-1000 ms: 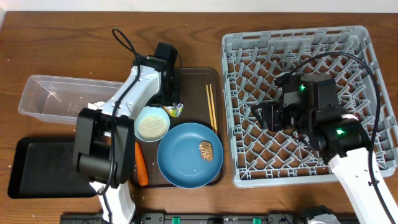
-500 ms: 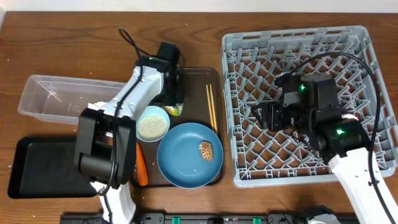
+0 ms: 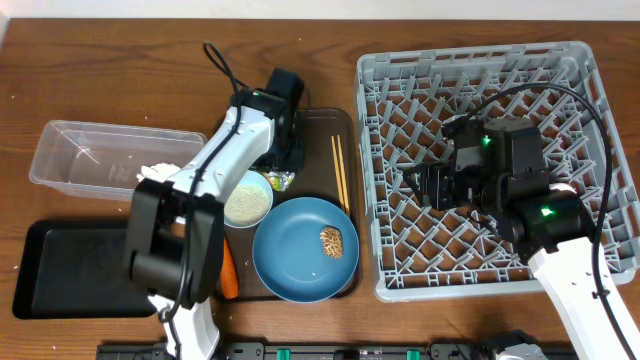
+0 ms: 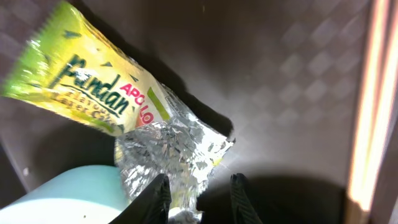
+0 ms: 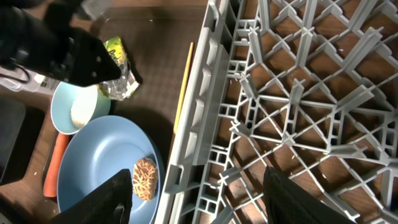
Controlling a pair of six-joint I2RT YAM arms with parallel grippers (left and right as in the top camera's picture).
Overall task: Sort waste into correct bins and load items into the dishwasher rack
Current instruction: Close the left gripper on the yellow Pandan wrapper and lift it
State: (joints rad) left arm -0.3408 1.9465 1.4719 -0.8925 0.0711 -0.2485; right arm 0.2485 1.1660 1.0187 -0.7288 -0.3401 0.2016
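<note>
Left gripper (image 4: 198,200) – fingers parted over foil end of yellow-green Pandan wrapper (image 4: 93,87), no clamp. Wrapper flat near middle of brown serving tray (image 4: 292,74), beside rice bowl (image 4: 62,196). Right gripper (image 5: 202,199) – wide open, empty, over dishwasher rack (image 5: 298,93).

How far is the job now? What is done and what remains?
Done: no dishes show in the rack. In hand: the left gripper, open, is at the wrapper; the right gripper hangs open over the rack. Left: carrot, rice bowl, blue plate with lump, chopsticks.

A dark brown wooden table (image 3: 100,60) fills the view, a pale strip (image 3: 400,5) bordering its far edge.
</note>
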